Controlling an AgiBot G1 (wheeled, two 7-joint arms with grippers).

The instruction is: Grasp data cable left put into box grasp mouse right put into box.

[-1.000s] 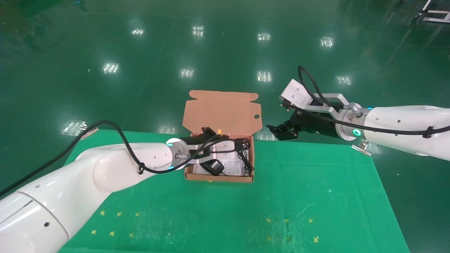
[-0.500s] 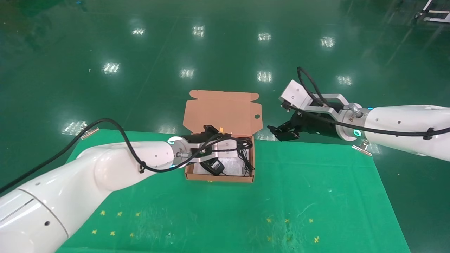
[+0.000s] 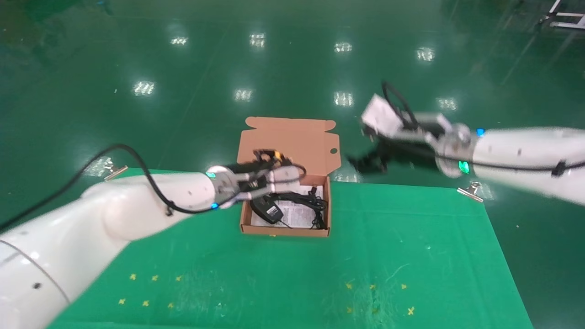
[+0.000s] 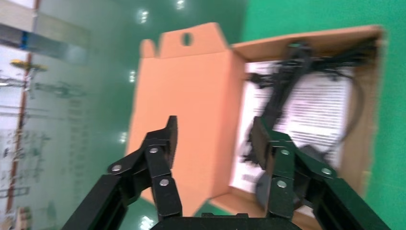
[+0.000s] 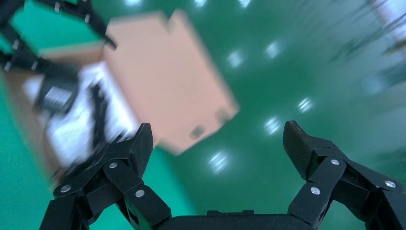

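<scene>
I see the box sitting open near the middle of the far edge of the green worktop, its flap lid standing up on the far side. Inside it lies the mouse, toward the box's left side, on a printed white sheet. The data cable lies in the box too, across the sheet from its far right part toward the middle; its thin black strands mix with the mouse's cord, and I cannot separate the 2 cleanly.

My left gripper hangs over the box's far left corner, well above the rim, in front of the flap. Its jaws are partly open with nothing between them; in the left wrist view 1 finger is in front of the flap and the other over the box's inside.

My right gripper is raised beyond the far edge of the worktop, to the right of the flap and above the green floor. Its jaws are spread wide and hold nothing.
</scene>
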